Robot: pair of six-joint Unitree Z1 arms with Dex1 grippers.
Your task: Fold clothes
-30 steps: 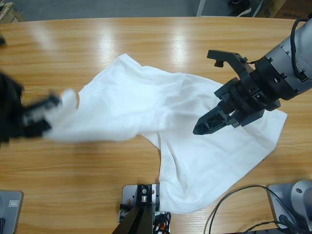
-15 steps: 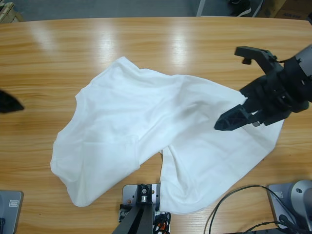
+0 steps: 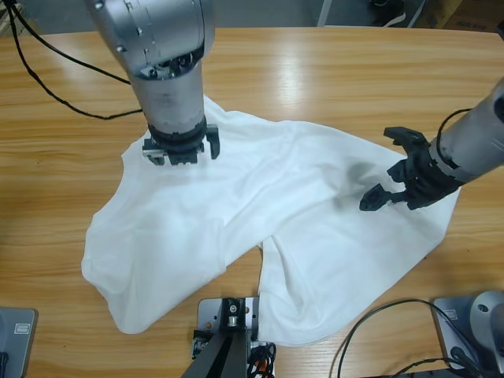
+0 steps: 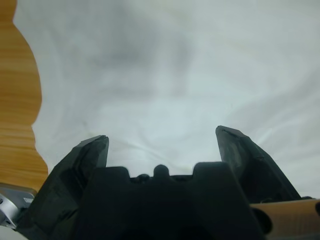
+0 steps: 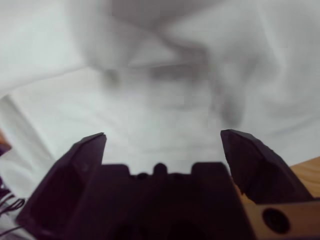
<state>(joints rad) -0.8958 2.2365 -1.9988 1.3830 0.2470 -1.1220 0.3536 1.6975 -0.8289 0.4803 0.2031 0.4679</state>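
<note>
On the wooden table (image 3: 315,71) in the high view, one plain white shirt (image 3: 276,189) lies spread and rumpled across the middle. One flap reaches toward the near left edge, and another runs toward the near edge right of the middle. The left gripper (image 3: 181,150) comes down from the upper left and points straight down over the upper left part of the shirt, close to its edge. The right gripper (image 3: 376,169) enters from the right edge and is over the right part of the shirt, its jaws parted.

In the left wrist view, the left gripper (image 4: 162,137) has its jaws spread wide with nothing between them. The white shirt (image 4: 175,65) fills almost the whole field, and a strip of table (image 4: 20,100) shows along the left beside the wavy cloth edge.

In the right wrist view, the right gripper (image 5: 162,135) is likewise spread wide and holds nothing. The creased, shadowed shirt (image 5: 165,85) lies ahead of it, and a corner of table (image 5: 305,172) is visible at the lower right.
</note>
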